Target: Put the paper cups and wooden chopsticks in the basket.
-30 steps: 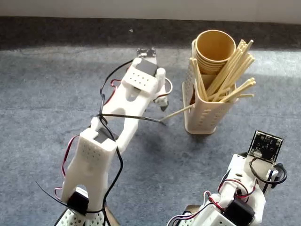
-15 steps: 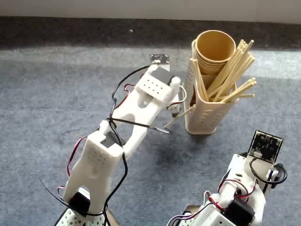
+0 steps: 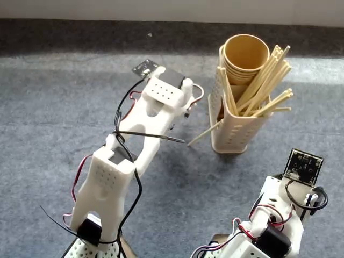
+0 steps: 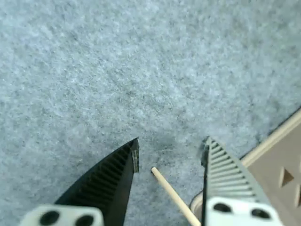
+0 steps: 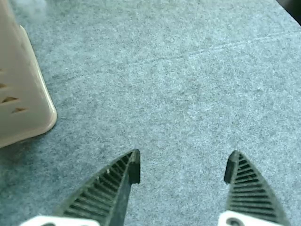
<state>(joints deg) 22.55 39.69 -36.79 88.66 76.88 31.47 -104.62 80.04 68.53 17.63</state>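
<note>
The beige slotted basket stands at the right, holding stacked paper cups and a bundle of wooden chopsticks. One chopstick slants out from the basket's left side toward the mat; I cannot tell if it passes through a slot. In the left wrist view that chopstick's free end lies between the fingers of my left gripper, which is open and not touching it, with the basket close beside. My right gripper is open over bare mat, the basket off to one side.
Grey felt mat covers the table, with a dark strip along the far edge. The left arm stretches diagonally toward the basket. The right arm sits at the bottom right, near the basket's front.
The left arm pushed in toward the basket, then swung back to the left. The slanted chopstick stays at the basket's side, free of the gripper. The right arm has not moved.
</note>
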